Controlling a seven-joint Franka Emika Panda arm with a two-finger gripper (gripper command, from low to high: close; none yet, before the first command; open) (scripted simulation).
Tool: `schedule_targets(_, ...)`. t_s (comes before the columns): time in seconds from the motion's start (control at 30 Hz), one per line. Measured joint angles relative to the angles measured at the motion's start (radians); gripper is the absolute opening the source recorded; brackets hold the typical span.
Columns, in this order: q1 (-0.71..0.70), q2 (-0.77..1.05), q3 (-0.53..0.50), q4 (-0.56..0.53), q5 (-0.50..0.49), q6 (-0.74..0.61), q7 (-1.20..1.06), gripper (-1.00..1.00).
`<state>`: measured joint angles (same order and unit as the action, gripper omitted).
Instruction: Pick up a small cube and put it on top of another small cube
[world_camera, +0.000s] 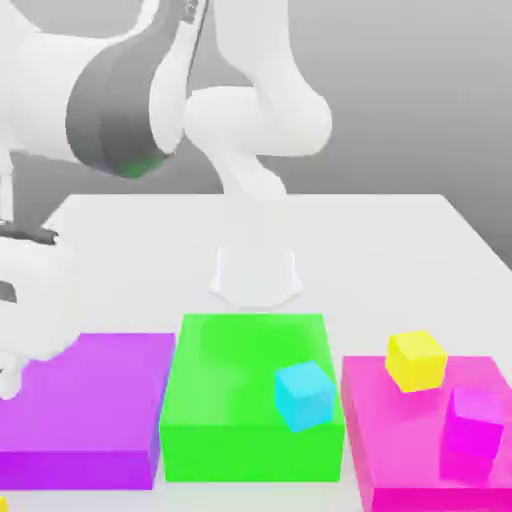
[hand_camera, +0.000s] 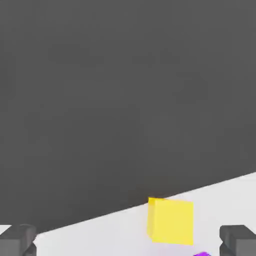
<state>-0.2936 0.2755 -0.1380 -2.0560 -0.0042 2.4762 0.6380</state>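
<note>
Hand view: plain yellow cube (hand_camera: 172, 221)

Arm (world_camera: 258, 120): finish recorded as glossy white, with rounded, tube-like links and smoothly curved joint housings. A broad dark grey band (world_camera: 115, 110) is seen around one thick link; a faint green tint is noted at its lower edge. Small dark marks are seen on a grey part near the top of the exterior view. The base (world_camera: 255, 275) is white and flared at the foot. The hand housing (world_camera: 38, 300) is white, soft-edged, topped by a dark strip and marked by a dark opening. Fingertips (hand_camera: 17, 241): grey, blocky.
</note>
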Motion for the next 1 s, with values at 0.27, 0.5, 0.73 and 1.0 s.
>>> schedule_targets(0.27, -0.116, 0.286, 0.028, 0.067, 0.107, 0.074, -0.107, 0.00)
schedule_targets(0.5, -0.130, 0.379, 0.042, 0.089, 0.123, 0.141, -0.119, -1.00)
schedule_targets(0.73, -0.108, 0.253, 0.025, 0.054, 0.105, 0.049, -0.103, -1.00)
schedule_targets(1.0, 0.082, -0.033, 0.075, -0.151, 0.021, -0.030, 0.075, -1.00)
